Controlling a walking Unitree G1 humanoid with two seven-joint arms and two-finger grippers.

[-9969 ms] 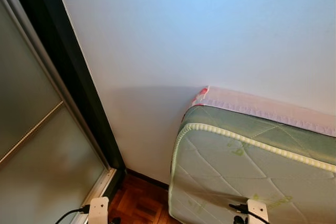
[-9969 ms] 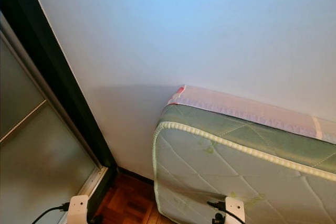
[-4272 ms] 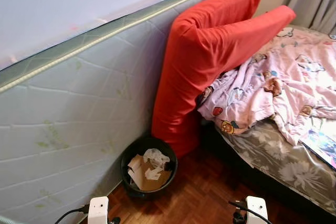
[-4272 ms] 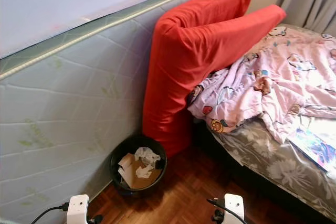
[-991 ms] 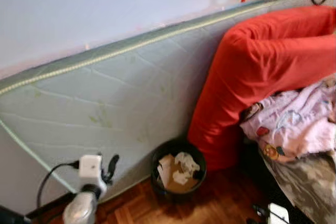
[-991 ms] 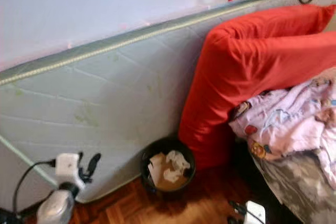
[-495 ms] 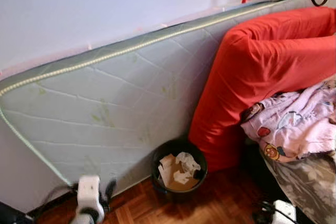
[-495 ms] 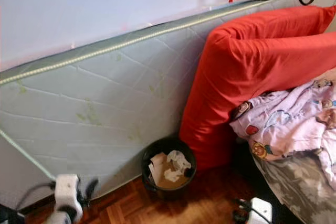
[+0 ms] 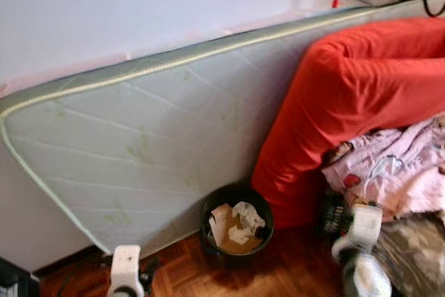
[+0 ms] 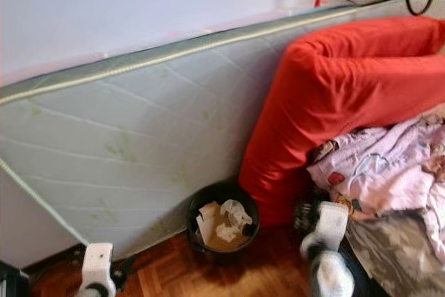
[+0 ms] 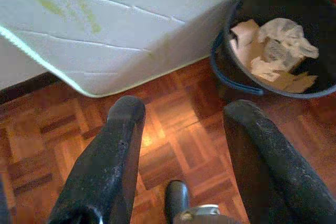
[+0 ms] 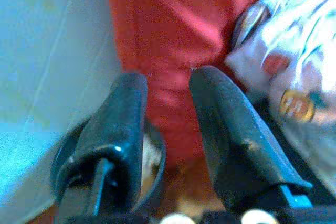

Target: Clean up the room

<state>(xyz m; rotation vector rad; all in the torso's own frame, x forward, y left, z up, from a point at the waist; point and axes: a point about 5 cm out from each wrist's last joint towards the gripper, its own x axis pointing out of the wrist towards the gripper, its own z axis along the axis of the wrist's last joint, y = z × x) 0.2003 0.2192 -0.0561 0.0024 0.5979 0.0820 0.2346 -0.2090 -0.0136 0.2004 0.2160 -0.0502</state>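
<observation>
I see a pale grey-green quilted mattress [image 9: 146,144] with leaf prints, a red cushion [image 9: 348,95], a pink cartoon-print blanket [image 9: 396,172], a black bin [image 9: 236,224], and reddish-brown parquet floor [image 11: 173,129].

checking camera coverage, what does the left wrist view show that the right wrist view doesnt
Left wrist alone: the parquet floor under the open left hand.
Right wrist alone: the pink printed blanket beyond the open right hand.
Both: the black bin and the mattress standing on edge against the wall.
</observation>
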